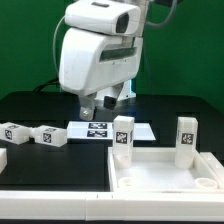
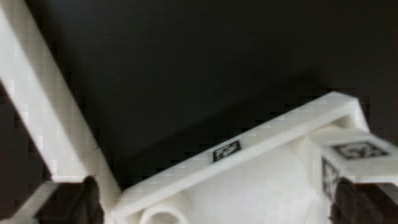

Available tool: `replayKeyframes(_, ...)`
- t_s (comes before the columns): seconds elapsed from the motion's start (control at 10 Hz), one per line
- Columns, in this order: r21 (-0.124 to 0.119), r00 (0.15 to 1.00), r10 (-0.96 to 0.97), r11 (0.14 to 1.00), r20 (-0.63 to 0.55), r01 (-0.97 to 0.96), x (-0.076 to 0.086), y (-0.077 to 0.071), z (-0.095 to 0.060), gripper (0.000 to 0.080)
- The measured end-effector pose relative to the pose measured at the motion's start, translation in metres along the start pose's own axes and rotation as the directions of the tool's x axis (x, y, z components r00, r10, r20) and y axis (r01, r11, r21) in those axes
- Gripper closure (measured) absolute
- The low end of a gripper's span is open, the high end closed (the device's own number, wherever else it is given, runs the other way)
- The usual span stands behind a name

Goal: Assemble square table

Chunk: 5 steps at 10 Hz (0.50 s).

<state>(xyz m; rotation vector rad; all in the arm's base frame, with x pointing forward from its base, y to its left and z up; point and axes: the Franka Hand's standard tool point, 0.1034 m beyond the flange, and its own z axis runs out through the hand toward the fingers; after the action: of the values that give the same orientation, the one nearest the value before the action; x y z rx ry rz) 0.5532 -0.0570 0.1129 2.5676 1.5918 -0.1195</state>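
Wrist view: tabletop [image 2: 267,138] near gripper [image 2: 217,204]

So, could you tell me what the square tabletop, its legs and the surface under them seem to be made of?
The tabletop looks like white moulded plastic, matte: even colour, straight rim. The legs seem the same white plastic; their black-and-white tags are probably printed stickers. The table surface looks like matte black cloth or mat, showing no glare; which one is unclear.
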Motion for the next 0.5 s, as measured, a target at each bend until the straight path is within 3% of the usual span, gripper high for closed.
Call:
replayKeyframes(0.1, -0.009, 1.0, -0.011, 1.0, -0.012, 0.011, -0.026, -0.016, 0.008, 0.015)
replayKeyframes(0.2, 0.002, 1.0, 0.005, 1.0, -0.011, -0.005, -0.054, -0.033, 0.02, 0.015)
replayKeyframes(0.3, 0.008, 1.0, 0.012, 1.0, -0.011, -0.012, -0.063, -0.038, 0.023, 0.015)
replayKeyframes(0.5, 0.005, 1.0, 0.004, 1.0, -0.013, -0.004, -0.056, -0.038, 0.021, 0.015)
